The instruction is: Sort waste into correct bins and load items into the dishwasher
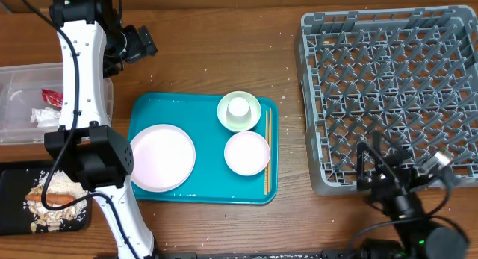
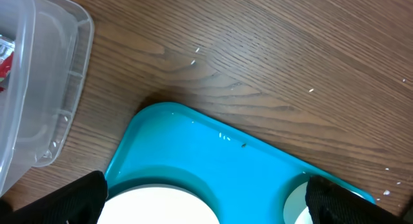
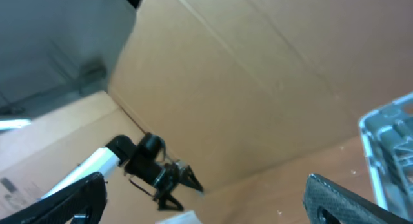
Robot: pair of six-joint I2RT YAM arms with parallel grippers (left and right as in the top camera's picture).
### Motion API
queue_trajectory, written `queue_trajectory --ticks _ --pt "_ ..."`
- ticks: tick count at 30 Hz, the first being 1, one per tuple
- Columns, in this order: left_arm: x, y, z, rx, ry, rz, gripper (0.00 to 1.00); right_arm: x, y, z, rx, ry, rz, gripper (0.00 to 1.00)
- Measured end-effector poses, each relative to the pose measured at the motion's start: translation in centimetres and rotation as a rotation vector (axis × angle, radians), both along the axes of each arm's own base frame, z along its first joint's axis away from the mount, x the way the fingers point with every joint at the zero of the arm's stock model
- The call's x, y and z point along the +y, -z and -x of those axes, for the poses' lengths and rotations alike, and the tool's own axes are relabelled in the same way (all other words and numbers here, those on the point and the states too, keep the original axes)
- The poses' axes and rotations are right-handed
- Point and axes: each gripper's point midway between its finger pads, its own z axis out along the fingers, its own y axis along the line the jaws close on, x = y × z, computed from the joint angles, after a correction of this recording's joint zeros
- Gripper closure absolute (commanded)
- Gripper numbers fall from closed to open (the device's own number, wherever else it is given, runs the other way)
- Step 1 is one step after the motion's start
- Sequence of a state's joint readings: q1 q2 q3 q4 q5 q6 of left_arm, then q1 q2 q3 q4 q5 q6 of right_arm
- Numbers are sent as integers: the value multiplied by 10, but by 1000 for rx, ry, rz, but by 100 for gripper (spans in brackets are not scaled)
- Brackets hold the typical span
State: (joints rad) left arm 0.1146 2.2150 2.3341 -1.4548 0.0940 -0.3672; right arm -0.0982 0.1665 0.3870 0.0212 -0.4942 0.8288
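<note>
My left gripper point(image 1: 143, 41) hovers open and empty over the bare table behind the teal tray point(image 1: 202, 117). In the left wrist view its fingers point(image 2: 206, 201) frame the pinkish plate point(image 2: 155, 208) and a bowl edge point(image 2: 295, 204). On the teal tray lie the plate point(image 1: 160, 156), a white bowl point(image 1: 246, 152) and a pale bowl point(image 1: 226, 117) holding the small cup point(image 1: 238, 107). The clear tub point(image 1: 15, 76) holds the red wrapper point(image 1: 51, 97) and the tissue point(image 1: 43, 116). The black tray point(image 1: 11, 207) holds the sausage stick point(image 1: 46, 192) and crumbs. My right gripper point(image 1: 373, 163) is open and empty at the dish rack's point(image 1: 388, 80) front edge.
Chopsticks point(image 1: 267, 151) lie along the teal tray's right side. The left arm's white links point(image 1: 82, 80) cross over the tub and black tray. The right wrist view faces a cardboard wall point(image 3: 245, 75), with the rack's corner point(image 3: 390, 137) at right. Small crumbs dot the wooden table point(image 1: 224, 50).
</note>
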Motion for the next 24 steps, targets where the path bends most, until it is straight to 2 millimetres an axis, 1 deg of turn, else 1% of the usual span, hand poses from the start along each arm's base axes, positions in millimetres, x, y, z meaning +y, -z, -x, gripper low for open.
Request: queue_trajectory --ticks 2,3,5,6,7,9,11,13,15,16,18,21,22,24 --pt "0 0 0 0 0 0 0 3 -25 -4 25 -6 70 0" --pt "0 0 0 -1 0 0 0 7 -41 -8 32 -21 114 0" --pt "0 0 0 0 0 0 0 13 -56 -19 82 -64 183 0" --pt "0 0 0 -2 0 0 0 17 -64 -29 126 -100 222 0" --pt "0 0 0 -1 0 0 0 19 -66 -33 144 -111 234 0" --pt "0 0 0 0 0 0 0 24 -68 -50 230 -162 278 0" --pt "0 0 0 -1 0 0 0 36 -61 -65 317 -228 317 0" --pt "0 0 0 -1 0 0 0 57 -50 -78 398 -316 368 0" --pt "0 0 0 -1 0 0 0 78 -35 -93 470 -364 425 0" --pt "0 0 0 0 0 0 0 98 -25 -106 506 -386 478 0" --pt "0 0 0 -1 0 0 0 128 -4 -124 564 -381 575 0" --pt "0 0 0 -1 0 0 0 168 21 -143 607 -374 691 0" --pt "0 0 0 0 0 0 0 183 34 -149 625 -371 736 0" --pt "0 0 0 -1 0 0 0 203 62 -158 670 -356 812 0"
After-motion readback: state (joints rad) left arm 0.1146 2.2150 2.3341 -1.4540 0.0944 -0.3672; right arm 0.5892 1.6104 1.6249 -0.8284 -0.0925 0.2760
